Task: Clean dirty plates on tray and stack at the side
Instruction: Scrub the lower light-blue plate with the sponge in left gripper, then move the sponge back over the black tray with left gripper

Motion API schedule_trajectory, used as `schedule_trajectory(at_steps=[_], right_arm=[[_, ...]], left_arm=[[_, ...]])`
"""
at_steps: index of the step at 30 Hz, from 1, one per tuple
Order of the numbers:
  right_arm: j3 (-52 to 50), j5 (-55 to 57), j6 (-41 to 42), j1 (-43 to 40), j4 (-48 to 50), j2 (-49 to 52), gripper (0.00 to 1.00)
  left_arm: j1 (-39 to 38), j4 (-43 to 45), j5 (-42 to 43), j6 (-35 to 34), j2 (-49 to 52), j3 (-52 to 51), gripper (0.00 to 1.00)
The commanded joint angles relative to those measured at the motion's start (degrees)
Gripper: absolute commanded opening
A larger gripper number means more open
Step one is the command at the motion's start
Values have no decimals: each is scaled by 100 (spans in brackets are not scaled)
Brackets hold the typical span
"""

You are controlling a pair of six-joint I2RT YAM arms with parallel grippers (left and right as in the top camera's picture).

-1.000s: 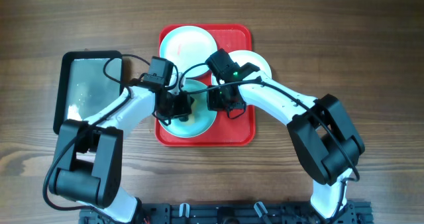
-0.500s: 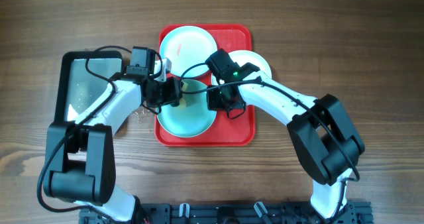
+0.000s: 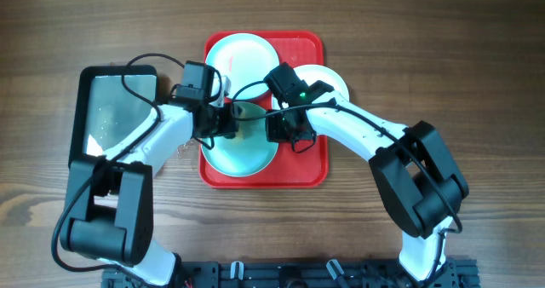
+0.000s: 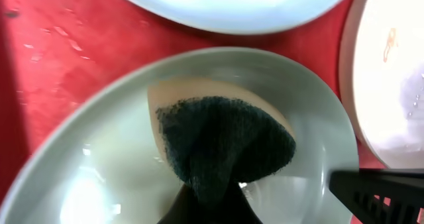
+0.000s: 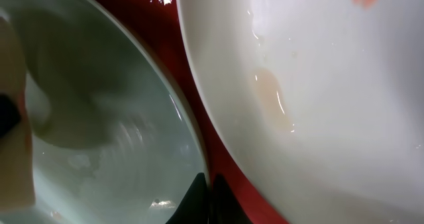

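The left gripper (image 3: 221,123) is clamped on a beige foam sponge with a dark green scouring face (image 4: 222,144). The sponge presses into the far side of the well of the nearer pale turquoise round shallow plate (image 3: 243,156). The right gripper (image 3: 279,132) is pinched shut on that plate's right rim; in the right wrist view the thin edge runs in between the fingertips, so this arm serves as the anchor. All three plates lie on the large red rectangular plastic tray (image 3: 306,173). The second turquoise plate (image 3: 240,56) sits at the tray's far left corner, and the white round plate (image 3: 330,77) overhangs its right rim.

To scrub well, I judge the sponge should sweep in overlapping arcs from the centre out to the rim under light downward pressure. The right pinch needs to hold firm so the plate neither spins nor slides. The glaze looks wet and slick, with bright glints on it, so too much sideways force could skate the plate into its neighbours, which sit just beside it. The sponge should also steer clear of the right finger at the rim.

Water beads on the tray floor. The white plate shows a reddish smear and a pale film, so it looks uncleaned. Left of the tray sits a black-rimmed metal pan (image 3: 115,118) with a wet shine. The brown wooden table (image 3: 426,49) shows open wood to the right of the tray, which looks a fair place for the stack
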Motion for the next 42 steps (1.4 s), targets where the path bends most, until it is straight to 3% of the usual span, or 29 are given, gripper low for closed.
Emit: schedule_trajectory(at_steps=[1, 11, 19, 27, 42], right_arm=[[-13, -153, -20, 48, 66, 63, 4], [-13, -153, -20, 48, 94, 63, 4], [-13, -153, -22, 48, 92, 63, 4], [-13, -153, -20, 48, 92, 63, 4], [-13, -153, -63, 48, 94, 63, 4]], left_arm=[[-210, 13, -61, 111, 13, 55, 4], [-645, -450, 326, 74, 13, -37, 4], [-337, -573, 358, 74, -367, 42, 4], [229, -651, -240, 74, -632, 37, 4], [214, -511, -664, -142, 151, -118, 4]])
